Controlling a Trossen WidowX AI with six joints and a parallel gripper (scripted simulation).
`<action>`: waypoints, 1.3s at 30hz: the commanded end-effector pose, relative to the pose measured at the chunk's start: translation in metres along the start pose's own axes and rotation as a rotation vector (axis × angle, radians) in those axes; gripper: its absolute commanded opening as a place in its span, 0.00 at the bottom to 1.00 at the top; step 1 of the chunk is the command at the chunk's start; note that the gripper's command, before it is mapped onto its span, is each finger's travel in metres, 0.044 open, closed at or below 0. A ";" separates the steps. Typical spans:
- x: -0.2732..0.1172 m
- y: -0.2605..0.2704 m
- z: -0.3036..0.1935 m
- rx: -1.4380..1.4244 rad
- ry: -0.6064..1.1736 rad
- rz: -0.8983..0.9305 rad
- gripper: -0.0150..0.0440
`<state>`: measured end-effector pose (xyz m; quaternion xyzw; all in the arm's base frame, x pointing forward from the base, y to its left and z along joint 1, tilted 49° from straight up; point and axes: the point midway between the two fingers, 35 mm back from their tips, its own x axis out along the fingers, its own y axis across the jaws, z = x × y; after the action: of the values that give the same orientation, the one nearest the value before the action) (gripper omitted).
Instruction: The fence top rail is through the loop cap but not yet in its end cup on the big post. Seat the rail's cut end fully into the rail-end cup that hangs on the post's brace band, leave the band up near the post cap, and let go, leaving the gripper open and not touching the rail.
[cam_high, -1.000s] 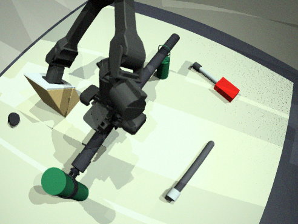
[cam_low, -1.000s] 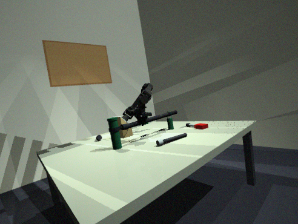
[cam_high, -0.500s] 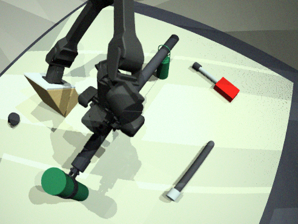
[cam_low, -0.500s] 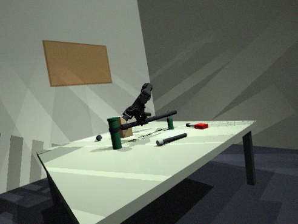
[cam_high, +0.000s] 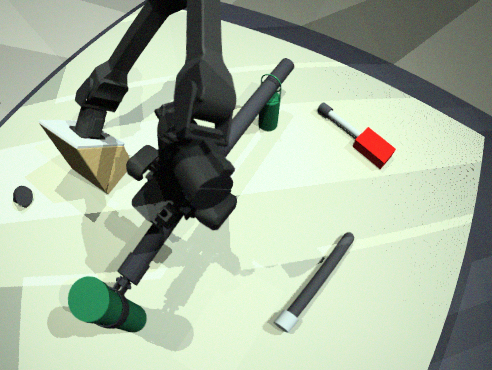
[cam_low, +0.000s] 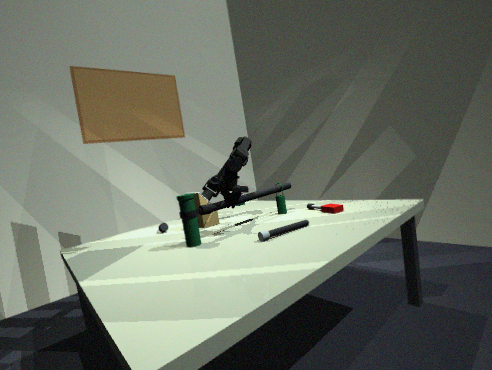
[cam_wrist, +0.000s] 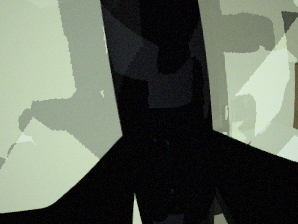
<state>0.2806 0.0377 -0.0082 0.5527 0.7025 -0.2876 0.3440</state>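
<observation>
The dark fence rail (cam_high: 252, 112) (cam_low: 272, 190) (cam_wrist: 165, 90) slopes from the loop cap on the small green post (cam_high: 269, 119) (cam_low: 281, 205) down toward the big post (cam_high: 137, 319) (cam_low: 192, 236). The rail passes through the wire loop. Its low end meets the wider dark end cup (cam_high: 135, 267), which is joined to the brace band (cam_high: 124, 312) (cam_low: 188, 215). How deep the end sits cannot be told. The band is around the upper half of the post, below the green post cap (cam_high: 89, 300) (cam_low: 186, 197). My gripper (cam_low: 232, 199) (cam_wrist: 162, 136) is shut on the rail along its middle.
A wooden wedge block (cam_high: 107, 165) (cam_low: 209, 219) with a white top stands left of the arm. A dark round piece (cam_high: 22, 196) (cam_low: 163, 228) lies at the far left. A white-ended dark tube (cam_high: 320, 277) (cam_low: 287, 230) and a red block (cam_high: 375, 147) (cam_low: 332, 208) with a rod lie to the right.
</observation>
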 end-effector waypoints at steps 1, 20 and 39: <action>-0.005 0.004 0.006 0.000 -0.017 0.013 0.25; -0.005 0.006 0.015 0.000 -0.018 0.014 0.25; 0.001 0.002 0.014 -0.001 -0.001 -0.004 0.30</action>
<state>0.2843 0.0280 -0.0172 0.5507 0.7039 -0.2879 0.3442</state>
